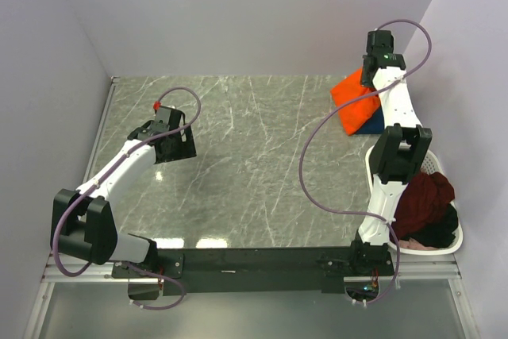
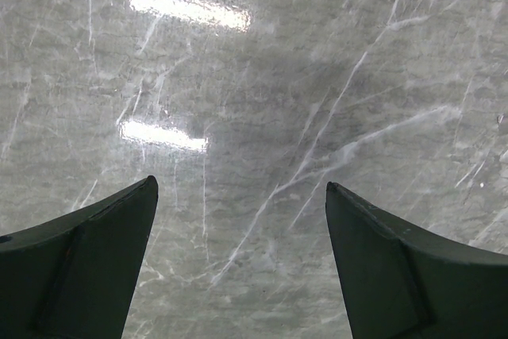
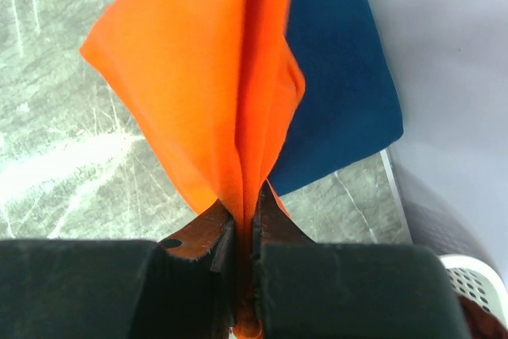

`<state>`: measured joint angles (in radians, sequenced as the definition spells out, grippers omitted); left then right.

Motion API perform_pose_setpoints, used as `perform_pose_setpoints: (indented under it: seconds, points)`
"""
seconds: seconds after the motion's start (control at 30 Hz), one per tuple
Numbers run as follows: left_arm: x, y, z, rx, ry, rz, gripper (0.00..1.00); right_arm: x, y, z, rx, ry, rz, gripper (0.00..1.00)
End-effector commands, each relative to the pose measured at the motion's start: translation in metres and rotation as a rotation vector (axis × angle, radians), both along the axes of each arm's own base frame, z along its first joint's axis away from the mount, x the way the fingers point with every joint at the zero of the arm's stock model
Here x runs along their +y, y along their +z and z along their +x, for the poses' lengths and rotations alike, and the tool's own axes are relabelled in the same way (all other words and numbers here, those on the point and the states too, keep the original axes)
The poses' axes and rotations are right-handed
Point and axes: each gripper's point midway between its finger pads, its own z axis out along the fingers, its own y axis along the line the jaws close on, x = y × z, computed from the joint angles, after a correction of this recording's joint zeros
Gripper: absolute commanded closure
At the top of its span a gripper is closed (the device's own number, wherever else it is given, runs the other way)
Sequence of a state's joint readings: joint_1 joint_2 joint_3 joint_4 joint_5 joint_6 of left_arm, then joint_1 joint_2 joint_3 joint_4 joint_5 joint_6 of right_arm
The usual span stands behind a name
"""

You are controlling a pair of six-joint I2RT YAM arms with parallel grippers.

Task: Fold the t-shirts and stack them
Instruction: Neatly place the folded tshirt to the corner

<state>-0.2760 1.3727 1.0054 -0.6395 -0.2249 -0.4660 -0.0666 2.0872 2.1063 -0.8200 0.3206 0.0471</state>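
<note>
My main worry is the orange t-shirt (image 3: 206, 77) coming undone. The right pincer (image 3: 244, 228) pinches it along one narrow bunched ridge, so the cloth fans out loose on both sides. If I let go carelessly, those flaps could slump apart and spoil the fold. It could also land skewed on the navy blue t-shirt (image 3: 333, 93) lying flat underneath, near the table's (image 2: 317, 77) far right corner. From these views I cannot tell whether the orange cloth is already resting on the navy one. If it is, a sideways pull might drag the lower shirt out of shape or nudge it towards the wall. The white basket (image 1: 432, 250) sits close by too, with the dark maroon t-shirt (image 1: 425, 196) and a black one (image 1: 436, 234) heaped inside, so a wide swing of that arm risks clipping its rim.

The right pincer is clenched tight on the orange fabric. The left pincer (image 2: 240, 186) is spread wide over bare marble, holding and touching nothing, well apart from every shirt.
</note>
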Motion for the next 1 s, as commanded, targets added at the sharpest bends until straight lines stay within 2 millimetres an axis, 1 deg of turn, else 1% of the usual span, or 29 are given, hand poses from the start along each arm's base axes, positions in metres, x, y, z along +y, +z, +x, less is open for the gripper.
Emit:
perform_pose_setpoints:
  seconds: [0.0, 0.07, 0.2, 0.3, 0.33, 0.4, 0.47, 0.5, 0.57, 0.6, 0.63, 0.67, 0.7, 0.73, 0.97]
  points:
    - [-0.004, 0.004, 0.006, -0.026, -0.002, -0.027, 0.09, -0.011, 0.030, 0.006, -0.081, -0.032, -0.007, 1.00]
    - [-0.004, 0.004, 0.005, -0.025, -0.002, -0.026, 0.09, -0.013, 0.036, 0.005, -0.086, -0.032, -0.016, 1.00]
    - [-0.004, 0.003, 0.005, -0.024, -0.004, -0.029, 0.09, -0.022, 0.037, 0.002, -0.071, -0.038, -0.049, 1.00]
    - [-0.005, 0.003, 0.005, -0.022, -0.005, -0.031, 0.09, -0.027, 0.028, 0.000, -0.045, -0.024, -0.089, 1.00]
    - [-0.005, 0.003, 0.005, -0.021, -0.008, -0.033, 0.09, -0.032, 0.027, -0.001, -0.040, -0.029, -0.105, 1.00]
    - [-0.005, 0.001, 0.004, -0.017, -0.007, -0.032, 0.09, -0.037, 0.023, 0.002, -0.040, -0.031, -0.112, 1.00]
    - [-0.005, 0.001, 0.004, -0.015, -0.008, -0.033, 0.09, -0.046, 0.019, 0.003, -0.038, -0.048, -0.124, 1.00]
    - [-0.005, 0.001, 0.004, -0.016, -0.008, -0.033, 0.09, -0.049, 0.014, 0.004, -0.030, -0.051, -0.127, 1.00]
    - [-0.005, -0.001, 0.004, -0.011, -0.008, -0.030, 0.09, -0.059, 0.012, 0.005, -0.026, -0.061, -0.162, 1.00]
    - [-0.005, -0.002, 0.004, -0.005, -0.008, -0.028, 0.09, -0.064, 0.007, 0.006, -0.010, -0.059, -0.180, 1.00]
    - [-0.005, -0.002, 0.004, -0.005, -0.007, -0.029, 0.09, -0.068, 0.006, 0.007, -0.008, -0.067, -0.190, 1.00]
    - [-0.005, -0.003, 0.004, -0.002, -0.006, -0.027, 0.09, -0.077, 0.007, 0.007, -0.019, -0.089, -0.207, 1.00]
    - [-0.005, -0.005, 0.003, 0.004, -0.006, -0.025, 0.09, -0.082, 0.002, 0.007, -0.010, -0.095, -0.210, 1.00]
    - [-0.004, -0.005, 0.004, 0.005, -0.004, -0.025, 0.09, -0.086, 0.002, 0.009, -0.020, -0.098, -0.215, 1.00]
    - [-0.002, -0.011, 0.003, 0.021, 0.005, -0.009, 0.09, -0.113, -0.029, 0.008, 0.031, -0.135, -0.286, 1.00]
